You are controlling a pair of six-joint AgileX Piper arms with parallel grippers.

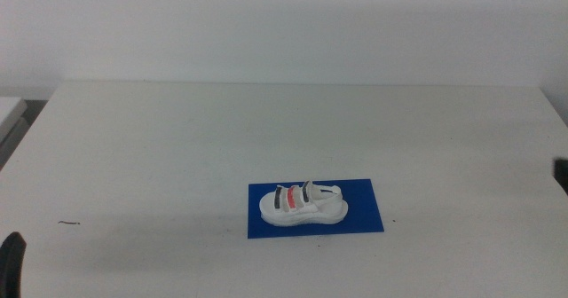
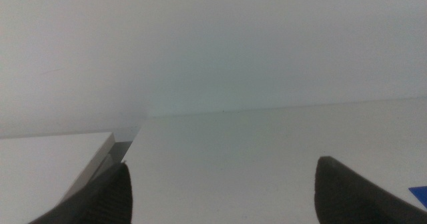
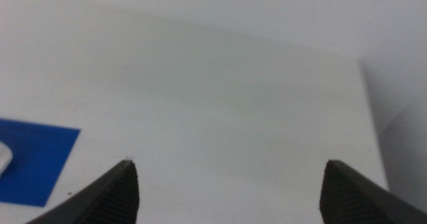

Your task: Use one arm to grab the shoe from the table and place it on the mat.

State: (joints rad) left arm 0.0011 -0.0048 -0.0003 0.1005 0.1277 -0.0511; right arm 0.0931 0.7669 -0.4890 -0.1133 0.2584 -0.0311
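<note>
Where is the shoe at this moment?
In the middle view, the shoe lies on the blue mat, a little left of the mat's centre, on the near part of the white table.

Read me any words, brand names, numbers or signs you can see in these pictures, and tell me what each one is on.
None: no text can be read in any of the three views.
The shoe, lying on the mat: no lettering can be made out; it is small and soft in the picture.
The table: only a small dark speck, no writing.
The left gripper and right gripper, both open: plain dark jaws, no markings.
</note>
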